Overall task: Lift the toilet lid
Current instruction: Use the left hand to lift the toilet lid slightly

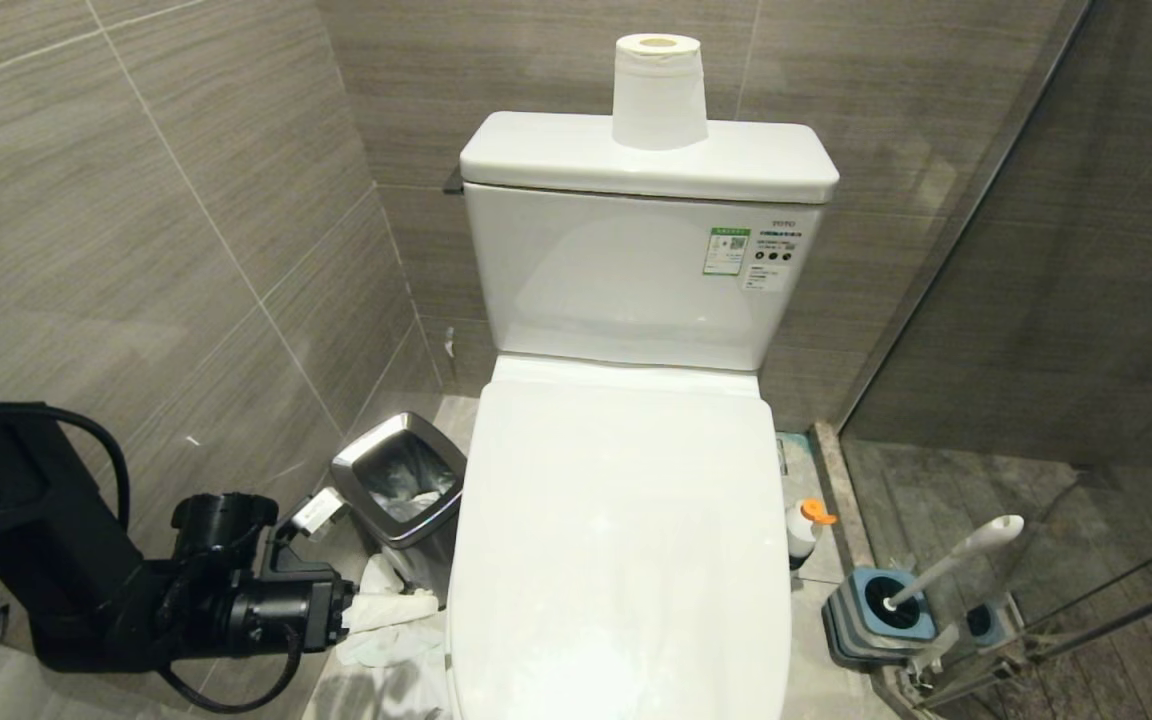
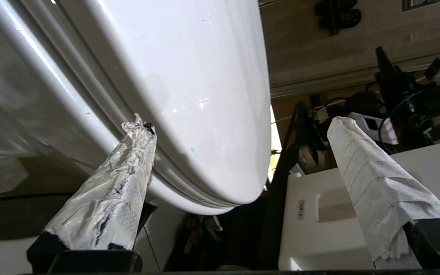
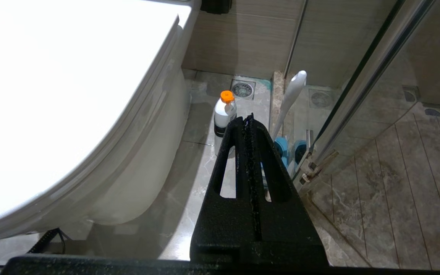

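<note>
Paper-wrapped fingers (image 2: pixel 128 172) of the left pincer (image 1: pixel 391 610) stand wide apart, one tip near the seam under the toilet lid (image 1: pixel 626 540), which lies closed just beside it. Right pincer (image 3: pixel 249 126), pressed together, hangs past the lid's other side, short of a bottle (image 3: pixel 224 112).

The left arm (image 1: pixel 66 570) is low on the robot's left side and reaches across toward the middle. Its left end effector (image 2: pixel 239 137) has two fingers wrapped in white paper (image 2: pixel 105 194), and they are spread wide apart with nothing between them. The right end effector (image 3: pixel 248 126) points forward, its two black fingers pressed together.
</note>
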Motion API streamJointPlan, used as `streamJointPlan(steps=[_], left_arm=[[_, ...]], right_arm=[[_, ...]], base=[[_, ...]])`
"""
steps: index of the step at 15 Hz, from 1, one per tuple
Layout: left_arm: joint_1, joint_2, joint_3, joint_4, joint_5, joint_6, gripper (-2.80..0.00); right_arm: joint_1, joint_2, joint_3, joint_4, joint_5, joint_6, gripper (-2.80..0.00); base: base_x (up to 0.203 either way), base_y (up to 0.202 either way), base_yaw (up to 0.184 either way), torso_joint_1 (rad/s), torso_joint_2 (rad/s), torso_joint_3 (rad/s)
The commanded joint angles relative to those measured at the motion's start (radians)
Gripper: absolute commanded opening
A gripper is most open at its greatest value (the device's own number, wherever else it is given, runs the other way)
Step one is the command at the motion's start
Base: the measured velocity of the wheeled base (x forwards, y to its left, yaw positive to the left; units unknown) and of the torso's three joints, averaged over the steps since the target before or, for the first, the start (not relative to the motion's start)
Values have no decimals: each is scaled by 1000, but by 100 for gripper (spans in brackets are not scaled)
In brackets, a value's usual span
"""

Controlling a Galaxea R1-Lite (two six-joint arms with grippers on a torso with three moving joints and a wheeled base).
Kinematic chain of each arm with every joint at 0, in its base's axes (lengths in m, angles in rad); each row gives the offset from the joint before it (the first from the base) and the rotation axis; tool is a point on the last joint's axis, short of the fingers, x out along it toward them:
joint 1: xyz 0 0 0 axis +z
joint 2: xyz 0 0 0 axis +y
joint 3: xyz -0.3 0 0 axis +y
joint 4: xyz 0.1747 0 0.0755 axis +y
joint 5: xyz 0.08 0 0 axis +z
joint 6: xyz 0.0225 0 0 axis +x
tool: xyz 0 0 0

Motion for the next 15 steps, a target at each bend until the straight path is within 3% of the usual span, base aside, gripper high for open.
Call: streamJointPlan(steps=[1, 11, 15], left_arm=[[-4, 12, -2, -17, 18, 2, 0], [-75, 20, 68, -42, 102, 25, 0], [-91, 20, 68, -45, 103, 32, 0]], right_arm=[[0, 1, 0, 0, 0, 0, -280], [1, 1, 0, -1, 0, 0, -280], [1, 1, 0, 0, 0, 0, -280]], base=[[0, 0, 0, 0, 0, 0], [0, 0, 0, 0, 0, 0], [0, 0, 0, 0, 0, 0]])
